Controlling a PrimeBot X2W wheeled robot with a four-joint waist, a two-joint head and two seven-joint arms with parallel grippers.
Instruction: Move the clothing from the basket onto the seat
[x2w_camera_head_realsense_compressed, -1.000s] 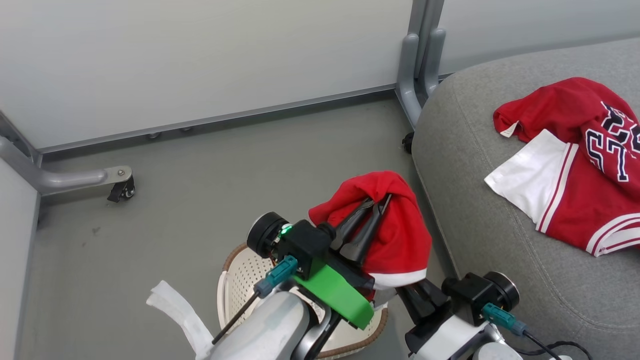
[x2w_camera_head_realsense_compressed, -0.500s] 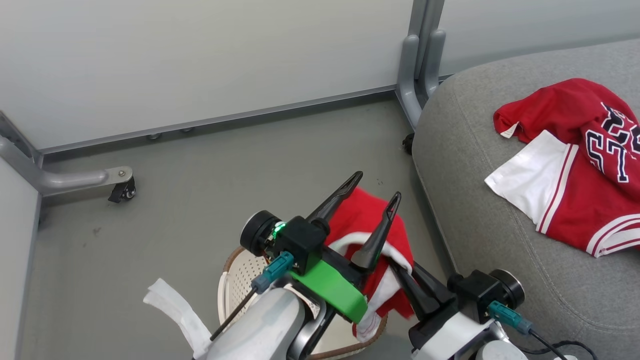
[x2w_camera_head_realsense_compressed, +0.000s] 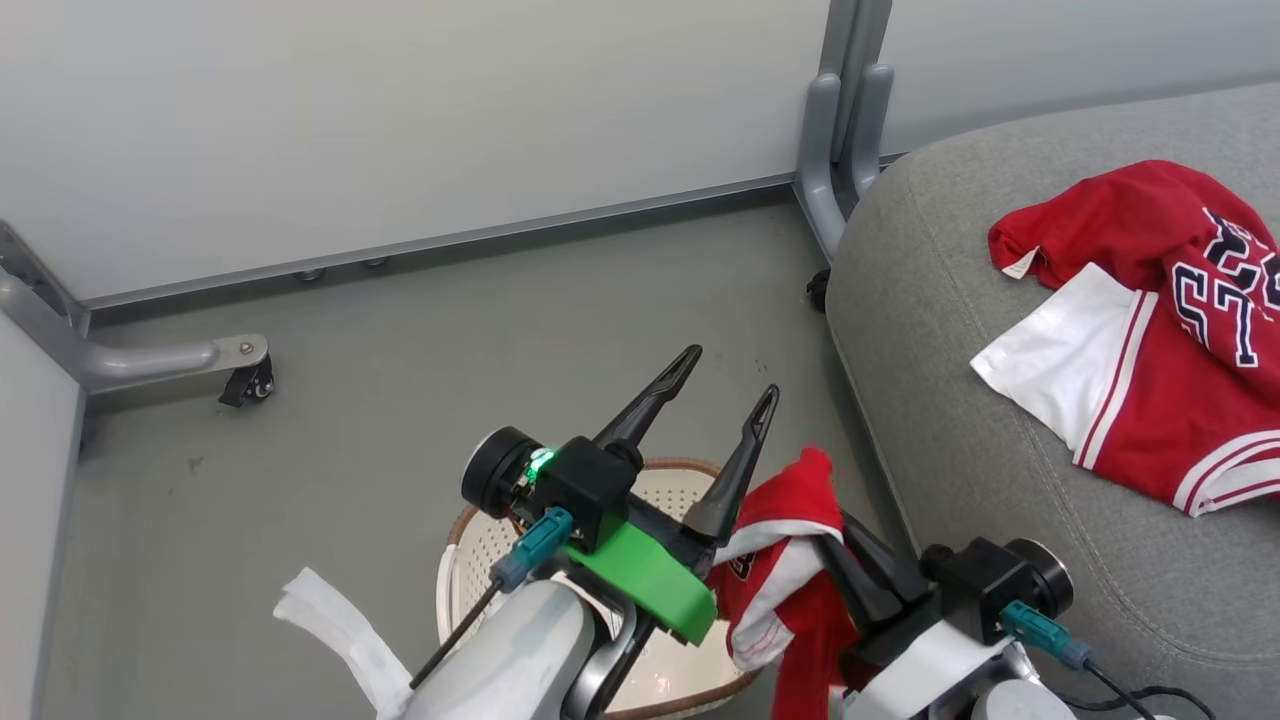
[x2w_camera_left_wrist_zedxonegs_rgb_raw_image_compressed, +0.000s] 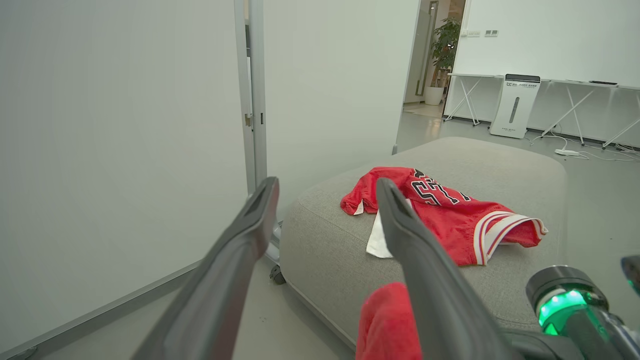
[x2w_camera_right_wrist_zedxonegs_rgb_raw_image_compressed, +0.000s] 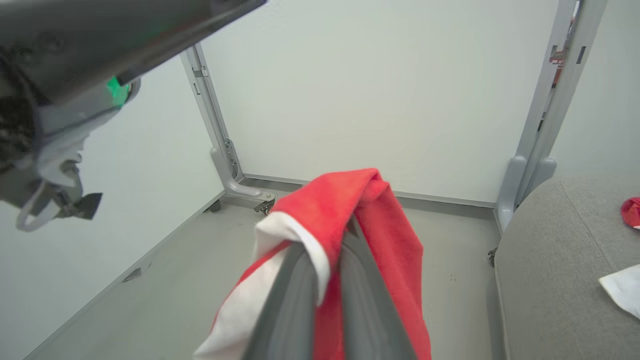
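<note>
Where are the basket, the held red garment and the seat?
basket (x2w_camera_head_realsense_compressed: 470, 560), head view, perforated left wall
held red garment (x2w_camera_head_realsense_compressed: 792, 495), head view, red top fold
seat (x2w_camera_head_realsense_compressed: 950, 480), head view, bare grey front

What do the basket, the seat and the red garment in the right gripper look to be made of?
Basket: likely moulded plastic, cream, slightly glossy, with regular punched holes; its brown rim looks woven. Seat: matte grey upholstery fabric, seam stitched. Red garment: soft cloth with white trim, drooping limply from the shut right gripper; fibre unclear.
</note>
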